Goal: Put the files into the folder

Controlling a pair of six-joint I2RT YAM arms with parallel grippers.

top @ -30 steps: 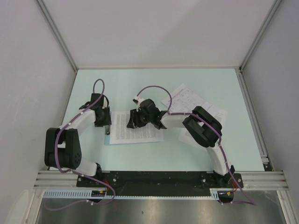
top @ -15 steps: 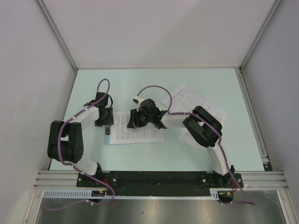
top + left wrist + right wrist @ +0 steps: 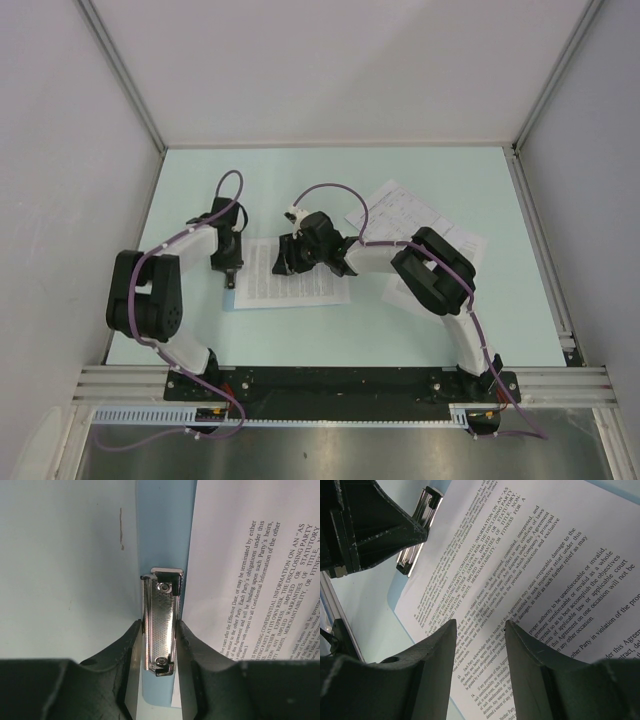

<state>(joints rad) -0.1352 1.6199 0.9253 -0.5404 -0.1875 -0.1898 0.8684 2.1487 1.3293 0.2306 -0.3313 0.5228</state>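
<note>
The light-blue folder [image 3: 165, 525] lies flat on the table with one printed sheet [image 3: 295, 275] on it. Its silver clip [image 3: 161, 622] sits at the left short edge. My left gripper [image 3: 160, 630] is shut on this clip, one finger against each side. My right gripper [image 3: 480, 625] is open and holds nothing, its fingertips low over the sheet's text [image 3: 530, 570], just right of the clip [image 3: 417, 535]. In the top view the left gripper [image 3: 230, 268] is at the sheet's left end and the right gripper [image 3: 284, 264] is over its middle.
More printed sheets [image 3: 398, 212] lie at the back right, partly under the right arm [image 3: 435, 270]. Grey walls close in the pale green table [image 3: 300, 180] on three sides. A metal rail [image 3: 350, 385] runs along the near edge.
The left arm has swung its wrist to the right, bringing the left gripper onto the clip. The right arm and the sheet have not moved.
</note>
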